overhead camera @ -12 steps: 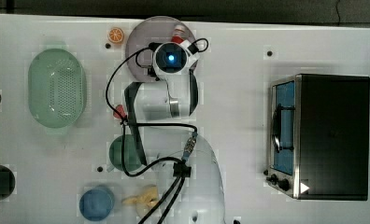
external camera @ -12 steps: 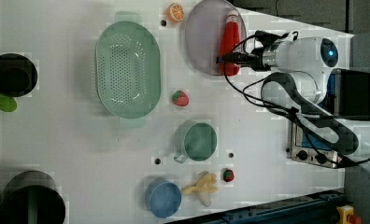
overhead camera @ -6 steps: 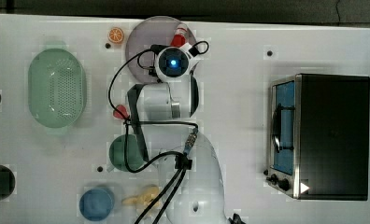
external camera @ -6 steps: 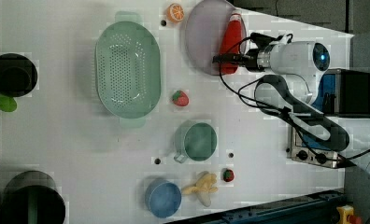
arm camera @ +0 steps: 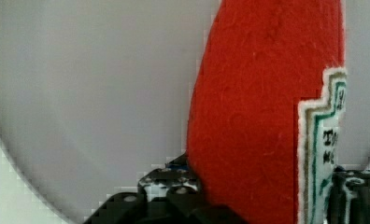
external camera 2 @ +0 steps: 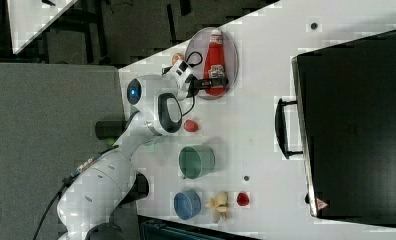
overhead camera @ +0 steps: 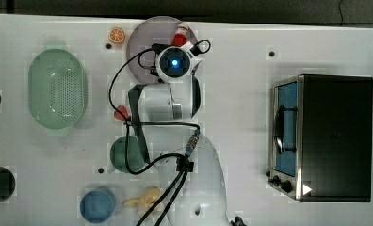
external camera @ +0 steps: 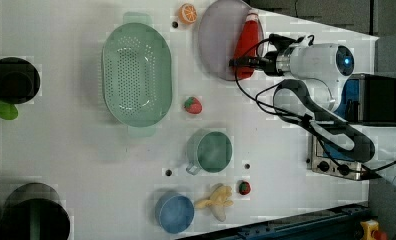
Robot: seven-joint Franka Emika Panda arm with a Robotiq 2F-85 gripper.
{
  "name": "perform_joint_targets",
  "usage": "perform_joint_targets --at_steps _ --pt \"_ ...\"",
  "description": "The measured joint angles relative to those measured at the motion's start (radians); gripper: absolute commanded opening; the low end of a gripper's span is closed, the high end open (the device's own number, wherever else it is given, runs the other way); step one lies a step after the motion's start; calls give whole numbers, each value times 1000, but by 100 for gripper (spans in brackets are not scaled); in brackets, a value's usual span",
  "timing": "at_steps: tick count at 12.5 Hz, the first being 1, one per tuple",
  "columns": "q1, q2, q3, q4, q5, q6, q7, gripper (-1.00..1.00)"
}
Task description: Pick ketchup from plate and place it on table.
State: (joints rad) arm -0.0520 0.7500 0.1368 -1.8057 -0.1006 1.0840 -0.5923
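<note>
Grasp stage. The claw [external camera: 242, 63] straddles the lower body of the ketchup [external camera: 247, 44], jaws partly spread on either side; they already grip it. Best practice: close squarely across the width, then lift straight. The ketchup, felt-like red with a white cap, lies flat on the plate [external camera: 217, 37].

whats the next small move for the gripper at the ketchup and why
Probably keep the grip firm and lift. In the wrist view the ketchup sits between the gripper's fingers, one on each side of its red body, and it lies flat on the plate in the left view. Lifting before the grip is firm would likely leave it behind.
</note>
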Motion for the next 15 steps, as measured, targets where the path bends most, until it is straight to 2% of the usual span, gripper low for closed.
perform_joint_targets --at_steps 3,9,13,15 --pt "1 -70 -9 -21 -5 -99 0 30" --pt "-19 -458 -13 -39 52 -460 3 30" --pt "-45 -749 -29 -158 76 -497 4 30" --pt "-52 -848 -42 -271 80 -487 7 30"
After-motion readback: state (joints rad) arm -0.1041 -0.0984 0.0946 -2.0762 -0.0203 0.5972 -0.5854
